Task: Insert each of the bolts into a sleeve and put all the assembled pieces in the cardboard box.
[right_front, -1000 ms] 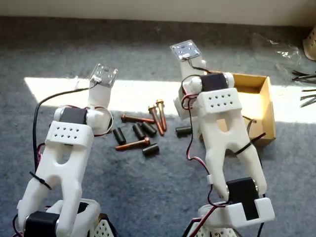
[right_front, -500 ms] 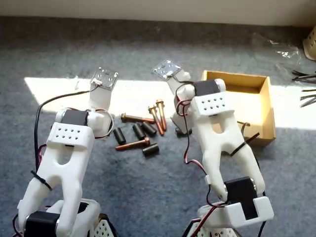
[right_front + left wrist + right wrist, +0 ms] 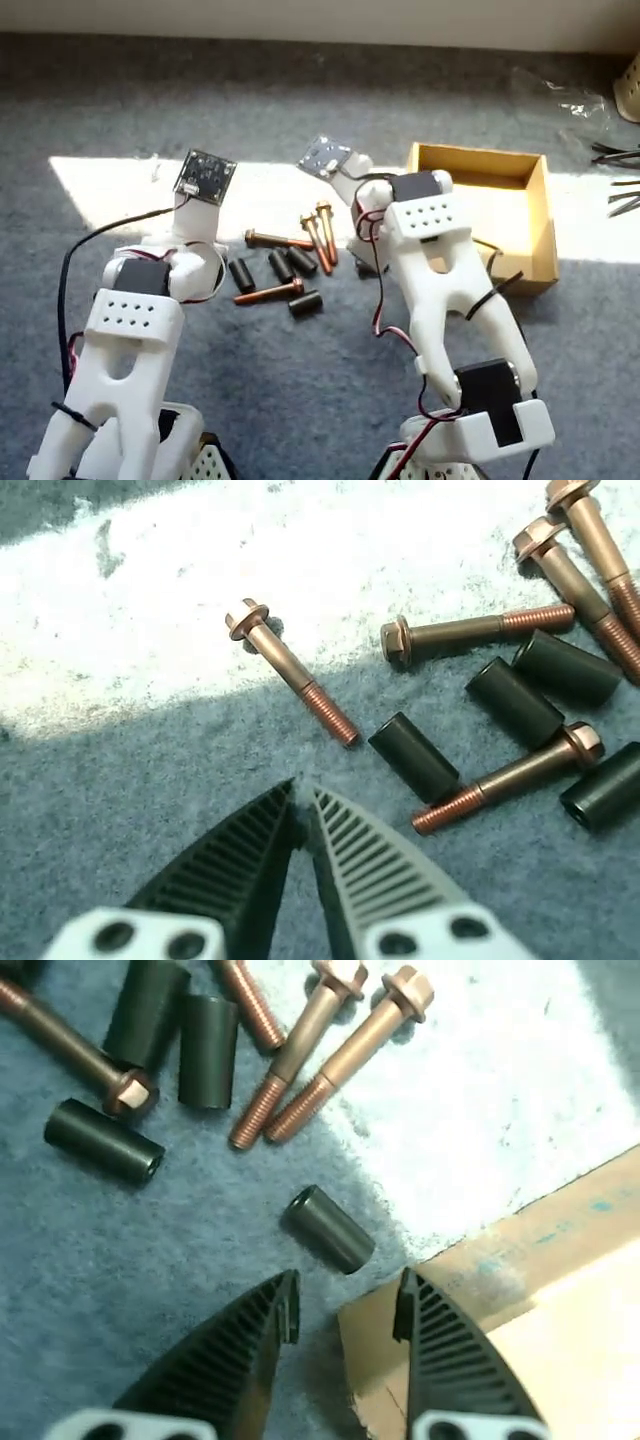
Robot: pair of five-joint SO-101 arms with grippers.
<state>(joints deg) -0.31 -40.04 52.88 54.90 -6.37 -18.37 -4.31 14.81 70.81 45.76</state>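
Left hand (image 3: pixel 303 790) closed, ribbed fingertips all but touching, gripping nothing, hovering over the grey tabletop (image 3: pixel 120 810). Just ahead of it, a lone bolt (image 3: pixel 290 670): lies flat on its side, threaded end toward the hand, head away, touching nothing. Farther ahead and off to one side, the main heap of four more bolts (image 3: pixel 475 632) and four dark sleeves (image 3: pixel 412 755), all lying down, several touching, none assembled yet.

By the look of them, bolts stiff, metal, dense for their size, smooth and round, so prone to roll or pivot under a glancing touch. Best taken across the plain shank just behind the flanged head, leaving the threaded end free to enter a bore. Lone bolt probably the easiest pick, with bare tabletop on both sides for opened fingers.

Sleeves probably rigid, light, smooth-walled tubes, likely to squirt out if pinched off-centre. Best held across the outer wall at mid-length, both ends left clear.

Right hand (image 3: pixel 347 1285) open and empty, jaws well spread. Directly ahead of it, one stray sleeve (image 3: pixel 328 1228) on its side, apart from the heap and near the corner of the cardboard box (image 3: pixel 520 1250). That corner sits just beside one finger, so some risk of nudging the box, which looks light, thin-walled and apt to slide.
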